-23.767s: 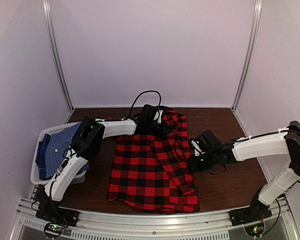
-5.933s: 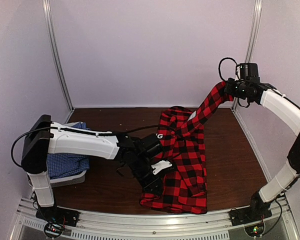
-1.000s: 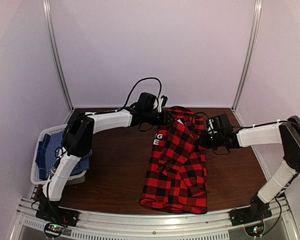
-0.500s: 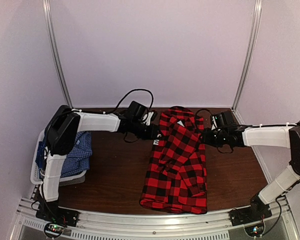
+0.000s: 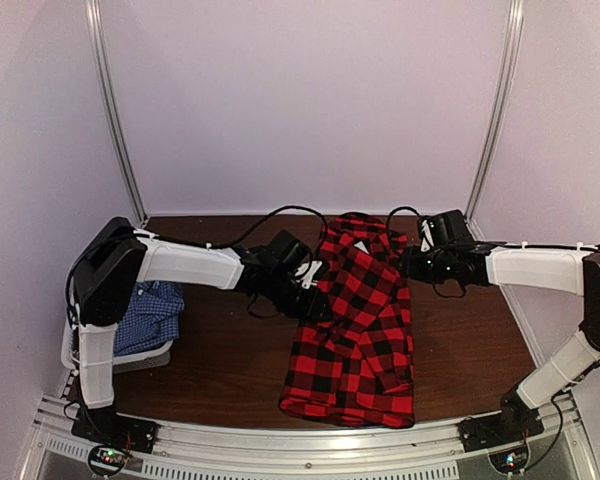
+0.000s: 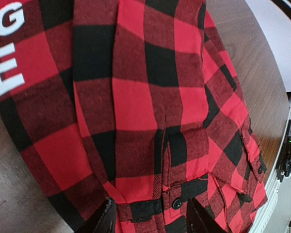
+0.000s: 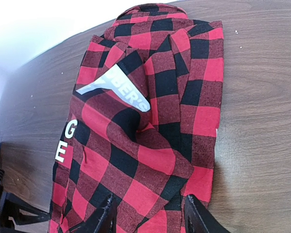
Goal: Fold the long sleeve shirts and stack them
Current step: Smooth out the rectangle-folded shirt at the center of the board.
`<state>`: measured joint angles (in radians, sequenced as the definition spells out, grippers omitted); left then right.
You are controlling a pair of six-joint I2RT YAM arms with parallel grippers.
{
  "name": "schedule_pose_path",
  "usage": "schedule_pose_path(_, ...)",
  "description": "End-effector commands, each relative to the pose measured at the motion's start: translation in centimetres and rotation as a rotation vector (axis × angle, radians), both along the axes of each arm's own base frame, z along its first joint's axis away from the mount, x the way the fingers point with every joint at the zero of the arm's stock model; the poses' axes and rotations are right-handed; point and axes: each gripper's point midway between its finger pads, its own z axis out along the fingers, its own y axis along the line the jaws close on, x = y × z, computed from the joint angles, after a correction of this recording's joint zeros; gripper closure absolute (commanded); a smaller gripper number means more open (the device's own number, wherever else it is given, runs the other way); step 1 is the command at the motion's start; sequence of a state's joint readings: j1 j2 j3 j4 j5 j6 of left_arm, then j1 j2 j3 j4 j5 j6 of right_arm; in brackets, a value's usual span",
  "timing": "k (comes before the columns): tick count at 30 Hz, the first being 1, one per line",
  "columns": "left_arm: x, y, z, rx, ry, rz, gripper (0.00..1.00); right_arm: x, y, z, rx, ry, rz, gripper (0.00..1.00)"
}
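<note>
Over on the left, the blue check shirt [image 5: 150, 312] sits bunched in the basket [image 5: 140, 356]. Left gripper [image 5: 315, 293] has its jaws apart, the plaid shirt [image 5: 358, 330] lies folded narrow mid-table, and the right gripper [image 5: 410, 265] is apart too. Crosswise fold and stacking left, I'd say.

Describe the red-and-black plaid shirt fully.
The red-and-black plaid shirt looks like soft flannel in large buffalo checks. It lies on the brown wooden table, folded into a narrow lengthwise strip, collar at the far end, hem near the front edge. A white print shows, white letters G and E near one edge, and a dark button lower down.
</note>
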<state>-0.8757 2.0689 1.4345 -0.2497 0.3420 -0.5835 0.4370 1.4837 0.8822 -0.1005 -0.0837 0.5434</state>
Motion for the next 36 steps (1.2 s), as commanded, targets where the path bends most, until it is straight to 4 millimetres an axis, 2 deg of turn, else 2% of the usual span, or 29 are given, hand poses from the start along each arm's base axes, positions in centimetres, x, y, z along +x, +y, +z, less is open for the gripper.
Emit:
schedule_pose_path(1, -0.4, 1.1, -2.1, 0.11, 0.01, 0.079, 0.5, -0.1, 0.8, 1.6, 0.004, -0.028, 0.038, 0.51)
schedule_pose_path(14, -2.1, 1.8, -3.8, 0.184, 0.038, 0.096, 0.52, -0.2, 1.0, 1.3, 0.011, -0.023, 0.048, 0.51)
schedule_pose_path(24, -3.2, 2.1, -5.3, 0.207, 0.074, 0.074, 0.58, -0.1, 1.2, 1.1, 0.021, -0.018, 0.044, 0.51)
schedule_pose_path(28, -3.6, 1.8, -5.0, 0.197, 0.08, 0.064, 0.64, -0.1, 1.2, 1.0, 0.02, -0.016, 0.043, 0.51)
schedule_pose_path(36, -4.6, 0.6, -2.6, 0.131, 0.086, 0.015, 0.78, 0.0, 1.1, 1.1, 0.016, -0.017, 0.037, 0.51)
